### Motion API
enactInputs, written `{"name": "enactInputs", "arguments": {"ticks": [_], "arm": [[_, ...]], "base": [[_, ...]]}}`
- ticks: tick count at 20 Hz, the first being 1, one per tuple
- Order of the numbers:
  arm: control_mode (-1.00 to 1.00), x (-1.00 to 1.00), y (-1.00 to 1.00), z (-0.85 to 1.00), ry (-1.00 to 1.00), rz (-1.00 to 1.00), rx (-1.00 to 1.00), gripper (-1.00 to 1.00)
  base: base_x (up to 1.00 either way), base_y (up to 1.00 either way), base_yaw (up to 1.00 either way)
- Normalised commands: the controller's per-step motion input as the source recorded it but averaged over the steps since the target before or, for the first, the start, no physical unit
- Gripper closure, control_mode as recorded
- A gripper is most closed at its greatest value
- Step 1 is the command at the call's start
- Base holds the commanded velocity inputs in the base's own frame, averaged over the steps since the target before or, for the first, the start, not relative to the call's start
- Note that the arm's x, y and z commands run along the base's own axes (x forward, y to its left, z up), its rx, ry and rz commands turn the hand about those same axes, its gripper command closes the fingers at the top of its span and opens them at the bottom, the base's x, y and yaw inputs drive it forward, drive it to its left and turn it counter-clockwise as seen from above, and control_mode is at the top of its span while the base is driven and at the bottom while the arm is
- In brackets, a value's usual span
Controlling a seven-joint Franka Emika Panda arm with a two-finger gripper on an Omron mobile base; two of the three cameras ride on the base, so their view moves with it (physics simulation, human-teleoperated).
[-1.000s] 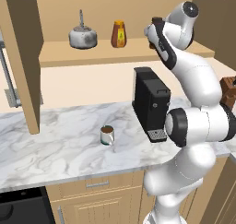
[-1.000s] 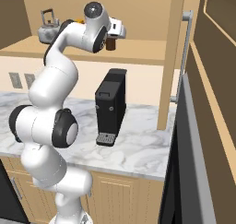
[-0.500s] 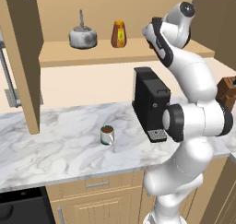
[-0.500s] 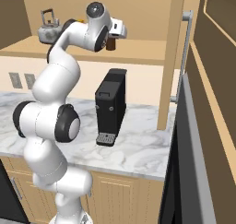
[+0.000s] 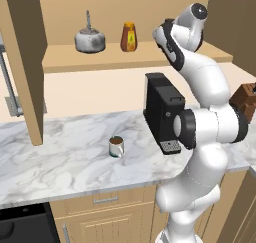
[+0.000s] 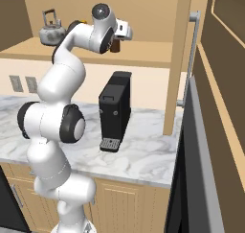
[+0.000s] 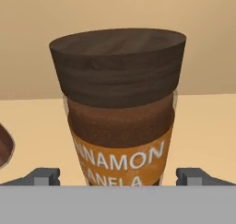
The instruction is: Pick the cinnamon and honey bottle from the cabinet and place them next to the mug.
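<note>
- Cinnamon [image 7: 120, 117] stands upright on the cabinet [image 5: 150, 54] shelf, dead ahead of our gripper [image 7: 117, 179] in the hand view; a sliver of it shows just under the hand in the right base view.
- Pincer spread wide, one tip at 9 o'clock of the jar, the other at 3 o'clock; nothing pinched yet.
- We judge the jar rigid, light, smooth-sided, likely slippery and tippy; best hold is across the labelled body below the dark cap.
- Count: one cinnamon, one honey bottle [image 5: 129, 36] at 9 o'clock of the hand on the shelf, one mug [image 5: 116, 146] on the counter [image 5: 60, 157] below, one kettle [image 5: 90, 39], one coffee machine [image 5: 162, 112].
</note>
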Motion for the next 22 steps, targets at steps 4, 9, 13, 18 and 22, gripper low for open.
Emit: {"name": "enactInputs", "arguments": {"ticks": [4,9,13,18,22], "arm": [[-1.0,0.16,0.0,-0.01,0.0,0.0,0.0,-1.0],[-1.0,0.05,0.0,-0.02,0.0,0.0,0.0,-1.0],[-1.0,0.0,0.0,0.0,0.0,0.0,0.0,1.0],[-1.0,-0.01,0.0,0.0,0.0,0.0,0.0,1.0],[-1.0,-0.66,0.0,0.0,-0.01,0.0,0.0,1.0]], "base": [[0.0,0.0,0.0],[0.0,0.0,0.0],[0.0,0.0,0.0],[0.0,0.0,0.0],[0.0,0.0,0.0]]}}
